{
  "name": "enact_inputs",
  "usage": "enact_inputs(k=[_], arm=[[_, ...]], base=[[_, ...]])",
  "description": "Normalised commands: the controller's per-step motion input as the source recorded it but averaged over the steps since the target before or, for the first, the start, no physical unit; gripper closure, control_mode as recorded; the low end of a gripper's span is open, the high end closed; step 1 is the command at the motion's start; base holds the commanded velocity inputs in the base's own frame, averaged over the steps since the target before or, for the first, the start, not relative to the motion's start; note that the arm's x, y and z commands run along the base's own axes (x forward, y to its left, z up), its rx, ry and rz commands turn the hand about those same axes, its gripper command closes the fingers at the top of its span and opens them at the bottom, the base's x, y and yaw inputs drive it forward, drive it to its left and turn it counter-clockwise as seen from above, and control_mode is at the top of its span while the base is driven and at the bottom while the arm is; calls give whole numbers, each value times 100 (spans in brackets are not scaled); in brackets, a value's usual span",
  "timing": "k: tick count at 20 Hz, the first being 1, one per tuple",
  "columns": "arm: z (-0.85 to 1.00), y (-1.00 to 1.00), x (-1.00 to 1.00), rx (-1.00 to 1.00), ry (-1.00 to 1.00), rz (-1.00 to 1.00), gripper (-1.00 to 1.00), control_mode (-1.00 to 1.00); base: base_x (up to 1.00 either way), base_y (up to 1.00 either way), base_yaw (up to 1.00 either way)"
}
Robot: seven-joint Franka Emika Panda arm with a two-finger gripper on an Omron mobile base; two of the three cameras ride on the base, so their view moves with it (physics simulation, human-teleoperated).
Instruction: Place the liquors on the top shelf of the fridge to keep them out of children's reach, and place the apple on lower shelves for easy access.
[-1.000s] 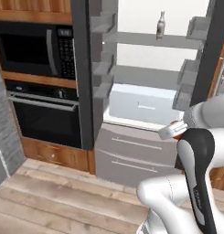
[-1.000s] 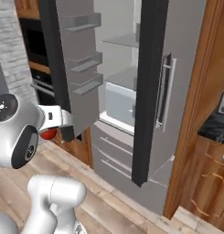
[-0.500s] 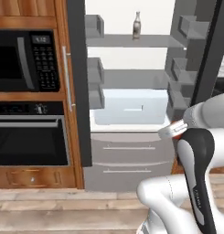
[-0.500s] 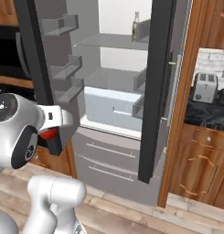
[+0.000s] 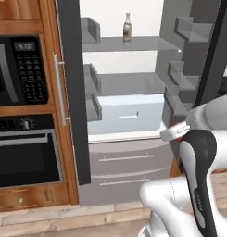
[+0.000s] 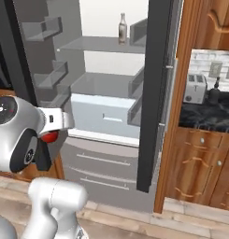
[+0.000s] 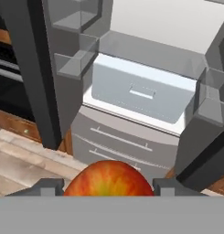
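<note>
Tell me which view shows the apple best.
The hand view: the apple sits large between the gripper fingertips. The right base view catches just a red sliver beside the arm; the left base view, a red trace.

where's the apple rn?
The apple sits between the gripper's fingers at the bottom of the hand view, held in front of the open fridge, below its pale drawer.
</note>
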Motion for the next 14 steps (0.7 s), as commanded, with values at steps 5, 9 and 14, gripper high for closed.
enact_inputs(k=[5,9,14], arm=[[0,0,0,0,0,0,100,100],[0,0,0,0,0,0,100,100],[0,0,0,0,0,0,100,100]], base=[[63,5,-18],[62,15,-17],[63,28,-17]])
